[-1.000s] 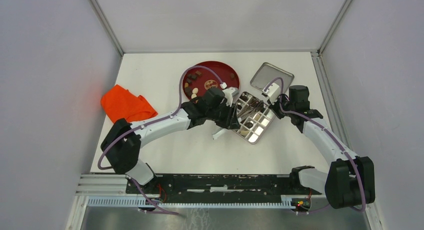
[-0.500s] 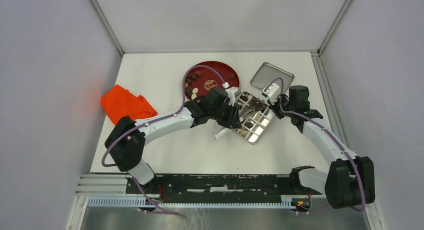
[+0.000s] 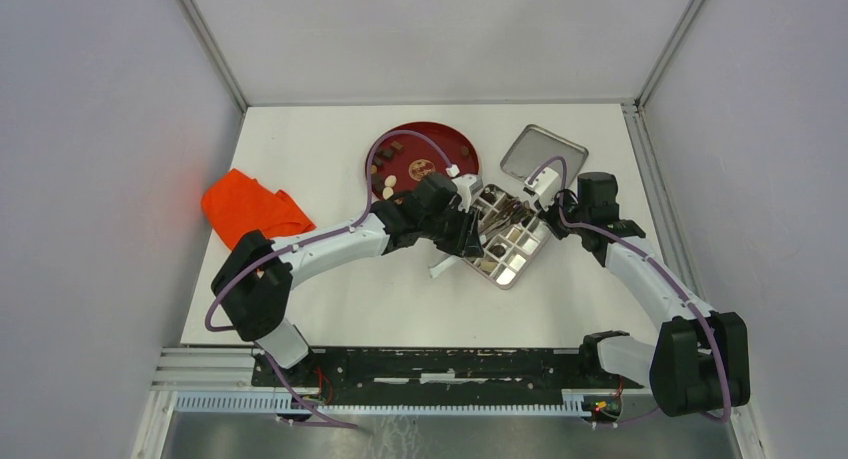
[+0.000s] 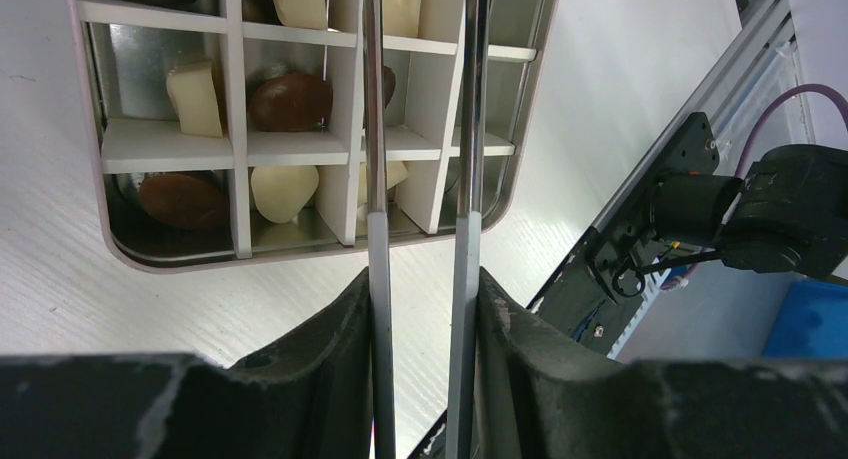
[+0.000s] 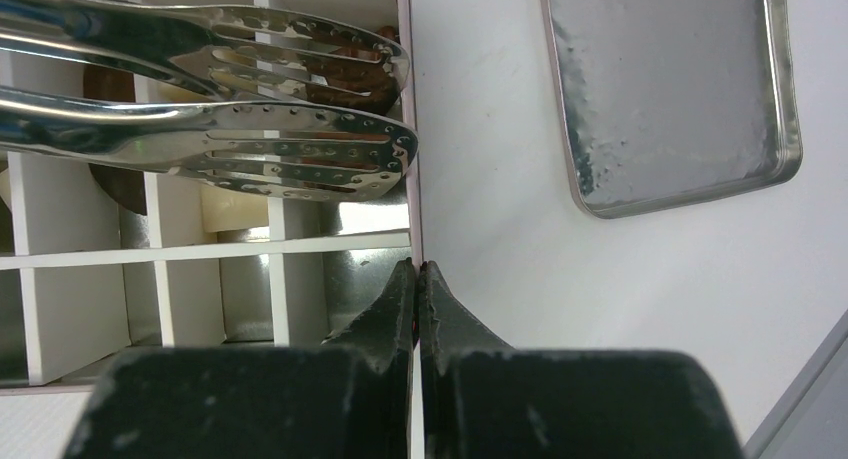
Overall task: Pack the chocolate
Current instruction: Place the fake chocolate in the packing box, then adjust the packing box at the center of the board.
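At the divided tin (image 4: 300, 259), the left gripper (image 4: 420, 289) is clenched on metal tweezers (image 4: 372, 129) that reach over the filled cells. The right gripper (image 5: 418, 279) pinches the tin's rim at 2 o'clock. Chocolate (image 4: 290, 101) sits in the cells, with more on the red plate (image 3: 450, 139) at 11 o'clock. A placing step seems underway; next calls for fetching another piece.

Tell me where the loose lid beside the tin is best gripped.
Probably its raised rim, from above, on the edge facing the tin: the lid lies flat, hollow side up, so that thin wall can be pinched.
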You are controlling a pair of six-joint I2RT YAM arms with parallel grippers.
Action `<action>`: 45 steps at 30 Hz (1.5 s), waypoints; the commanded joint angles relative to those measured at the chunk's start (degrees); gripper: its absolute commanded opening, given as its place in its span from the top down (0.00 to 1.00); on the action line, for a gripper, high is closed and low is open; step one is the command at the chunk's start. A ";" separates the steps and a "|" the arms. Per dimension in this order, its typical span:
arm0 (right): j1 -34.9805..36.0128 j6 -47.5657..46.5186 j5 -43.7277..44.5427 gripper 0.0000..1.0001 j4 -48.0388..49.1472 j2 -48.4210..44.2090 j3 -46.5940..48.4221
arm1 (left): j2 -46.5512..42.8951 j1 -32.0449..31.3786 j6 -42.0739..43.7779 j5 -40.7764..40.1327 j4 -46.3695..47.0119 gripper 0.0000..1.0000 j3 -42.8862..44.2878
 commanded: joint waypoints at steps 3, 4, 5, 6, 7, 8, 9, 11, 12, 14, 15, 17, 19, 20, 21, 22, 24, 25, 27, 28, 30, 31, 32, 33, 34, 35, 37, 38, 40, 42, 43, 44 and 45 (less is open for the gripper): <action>0.26 0.34 -1.75 1.00 3.84 -0.95 -0.08 | -1.96 -0.15 -1.21 -1.14 1.70 0.59 1.05; 0.27 0.34 -1.80 1.00 3.81 -0.95 -0.04 | -1.81 -0.16 -1.21 -0.89 1.65 0.59 1.06; 0.27 0.38 -1.87 1.00 3.80 -0.90 -0.08 | -1.68 -0.14 -1.21 -0.93 1.63 0.58 1.00; 0.23 0.44 -2.03 1.00 3.80 -0.86 -0.09 | -1.62 -0.16 -1.21 -1.03 1.63 0.58 0.98; 0.26 0.46 -2.19 1.00 3.81 -0.86 -0.14 | -1.59 -0.10 -1.21 -1.19 1.61 0.58 0.93; 0.27 0.55 -2.39 1.00 3.74 -0.69 -0.13 | -1.61 -0.16 -1.26 -1.41 1.65 0.58 0.89; 0.20 0.55 -2.54 1.00 3.67 -0.62 -0.09 | -1.65 -0.16 -1.29 -1.45 1.69 0.58 0.93; 0.27 0.61 -2.81 1.00 3.63 -0.50 -0.09 | -1.69 -0.10 -1.30 -1.75 1.61 0.58 1.09; 0.24 0.60 -2.92 1.00 3.57 -0.51 -0.15 | -1.58 -0.16 -1.23 -1.73 1.63 0.57 1.23; 0.26 0.67 -3.17 1.00 3.54 -0.50 -0.17 | -1.28 -0.16 -1.21 -1.53 1.44 0.57 1.68; 0.22 0.67 -3.18 1.00 3.56 -0.51 -0.25 | -1.22 -0.12 -1.15 -1.51 1.40 0.57 1.89; 0.27 0.74 -3.28 1.00 3.54 -0.43 -0.18 | -1.06 -0.16 -1.05 -1.75 1.11 0.57 2.23; 0.23 0.70 -3.44 1.00 3.59 -0.42 -0.17 | -1.10 -0.07 -1.11 -1.93 1.04 0.57 2.37; 0.23 0.69 -3.60 1.00 3.50 -0.41 -0.24 | -1.01 -0.15 -1.19 -2.01 1.04 0.56 2.44; 0.24 0.73 -3.65 1.00 3.54 -0.42 -0.26 | -1.08 -0.16 -1.21 -1.99 1.13 0.56 2.35; 0.21 0.68 -3.68 1.00 3.55 -0.42 -0.26 | -1.10 -0.11 -1.21 -1.99 1.29 0.56 2.23; 0.23 0.67 -3.79 1.00 3.46 -0.33 -0.22 | -0.94 -0.15 -1.21 -2.00 1.34 0.56 2.12; 0.23 0.68 -3.80 1.00 3.43 -0.29 -0.26 | -1.00 -0.16 -1.21 -1.99 1.40 0.56 2.12; 0.25 0.59 -3.78 1.00 3.45 -0.25 -0.26 | -1.14 -0.10 -1.17 -1.99 1.20 0.56 2.23; 0.23 0.63 -3.76 1.00 3.46 -0.25 -0.26 | -1.23 -0.14 -1.09 -1.99 0.99 0.56 2.33; 0.22 0.47 -3.80 1.00 3.36 -0.25 -0.26 | -1.68 -0.14 -1.04 -1.99 0.69 0.56 2.63; 0.25 0.41 -3.66 1.00 3.38 -0.24 -0.26 | -2.02 -0.10 -1.04 -1.99 0.62 0.56 2.78; 0.26 0.33 -3.43 1.00 3.45 -0.25 -0.26 | -2.30 -0.15 -0.97 -1.94 0.42 0.56 3.08; 0.32 0.32 -3.32 1.00 3.56 -0.20 -0.31 | -2.67 -0.17 -1.02 -1.97 0.38 0.56 3.16; 0.23 0.32 -3.13 1.00 3.62 -0.12 -0.35 | -2.90 -0.15 -1.11 -2.11 0.26 0.56 3.41; 0.25 0.47 -2.93 1.00 3.66 -0.03 -0.35 | -3.29 -0.11 -1.12 -2.16 0.17 0.56 3.63; 0.16 0.72 -2.93 1.00 3.71 -0.06 -0.35 | -3.83 -0.10 -1.29 -2.32 0.27 0.56 3.76; 0.17 0.86 -3.00 1.00 3.79 -0.06 -0.35 | -4.07 -0.14 -1.30 -2.38 0.22 0.56 3.90; 0.10 1.03 -3.25 1.00 3.82 0.01 -0.35 | -4.53 -0.09 -1.38 -2.62 0.22 0.56 4.01; -0.19 1.19 -3.38 1.00 3.92 0.10 -0.44 | -5.10 -0.11 -1.30 -2.88 0.17 0.57 4.05; -0.40 1.33 -3.60 1.00 3.94 0.21 -0.44 | -5.40 -0.08 -1.30 -2.95 0.08 0.57 4.05; -0.64 1.45 -3.67 1.00 3.86 0.21 -0.51 | -5.74 -0.07 -1.22 -3.14 -0.01 0.57 4.05; -0.80 1.59 -3.84 1.00 3.97 0.29 -0.53 | -6.10 -0.12 -1.21 -3.28 0.02 0.57 3.93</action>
